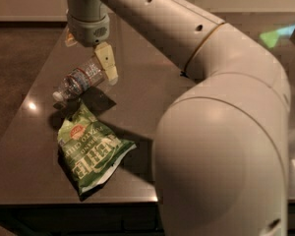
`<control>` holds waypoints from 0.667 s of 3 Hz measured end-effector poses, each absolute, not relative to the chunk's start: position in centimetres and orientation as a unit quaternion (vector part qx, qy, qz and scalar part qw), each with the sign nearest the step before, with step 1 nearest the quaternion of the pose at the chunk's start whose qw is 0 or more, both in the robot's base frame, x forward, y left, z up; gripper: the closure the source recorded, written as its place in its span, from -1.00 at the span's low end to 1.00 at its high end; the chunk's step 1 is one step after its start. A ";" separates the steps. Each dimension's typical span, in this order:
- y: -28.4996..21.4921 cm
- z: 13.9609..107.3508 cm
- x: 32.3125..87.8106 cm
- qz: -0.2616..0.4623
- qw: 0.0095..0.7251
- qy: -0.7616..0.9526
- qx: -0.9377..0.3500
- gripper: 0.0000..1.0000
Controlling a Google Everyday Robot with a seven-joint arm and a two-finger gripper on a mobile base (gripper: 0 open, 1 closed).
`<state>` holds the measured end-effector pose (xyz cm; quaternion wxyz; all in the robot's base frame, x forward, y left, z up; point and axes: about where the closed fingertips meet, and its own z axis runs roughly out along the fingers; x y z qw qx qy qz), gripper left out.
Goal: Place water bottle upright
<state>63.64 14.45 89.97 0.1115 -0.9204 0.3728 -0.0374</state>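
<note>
The water bottle (78, 81) is a small clear ribbed bottle with a red, white and blue label band. It lies on its side on the dark table (152, 97) at the left, white cap (57, 96) pointing to the front left. My gripper (109, 72) hangs from the wrist (88, 26) just above the bottle's base end, at its right. Whether it touches the bottle does not show.
A green chip bag (91, 149) lies flat in front of the bottle, near the table's front edge (64, 200). A small orange object (70, 38) shows behind the wrist. My large arm (221, 132) fills the right half of the view and hides that part of the table.
</note>
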 end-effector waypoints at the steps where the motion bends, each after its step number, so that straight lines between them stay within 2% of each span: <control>1: 16.4 88.3 64.0 -0.043 0.082 0.351 -0.932 -1.00; 2: 17.7 86.6 64.4 -0.043 0.061 0.339 -0.938 -1.00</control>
